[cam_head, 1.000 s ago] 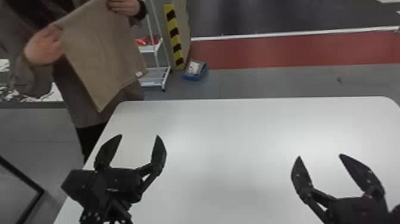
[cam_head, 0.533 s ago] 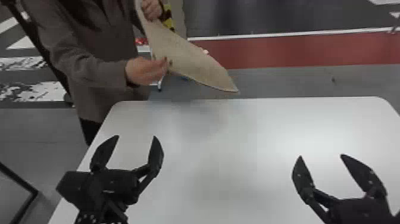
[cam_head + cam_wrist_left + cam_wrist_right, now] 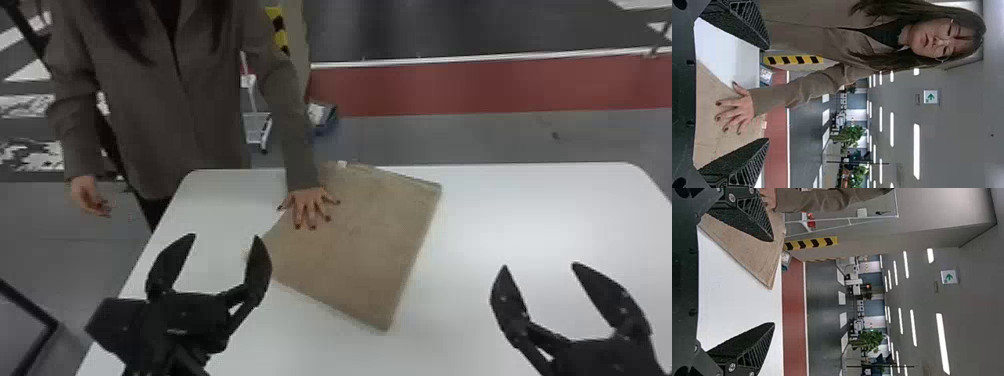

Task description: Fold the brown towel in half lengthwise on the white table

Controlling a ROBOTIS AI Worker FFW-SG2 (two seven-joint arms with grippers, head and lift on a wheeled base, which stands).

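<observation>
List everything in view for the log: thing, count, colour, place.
table: 1, white, before the robot
towel: 1, brown, aslant on the table
cart: 1, white, behind the table
bin: 1, blue, floor near the cart
floor band: 1, red, beyond the table
sign: 1, green-white, high behind
left gripper: 1, black, table's left side, open
right gripper: 1, black, table's right side, open
person's hands: 2, one on the towel, one left of the table

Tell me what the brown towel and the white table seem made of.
The brown towel: soft cloth, perhaps cotton, matte, judging by its slightly nubby, shine-free surface. The white table: smooth, faintly glossy top, likely laminate or plastic, from its diffuse sheen; the core cannot be told.
</observation>
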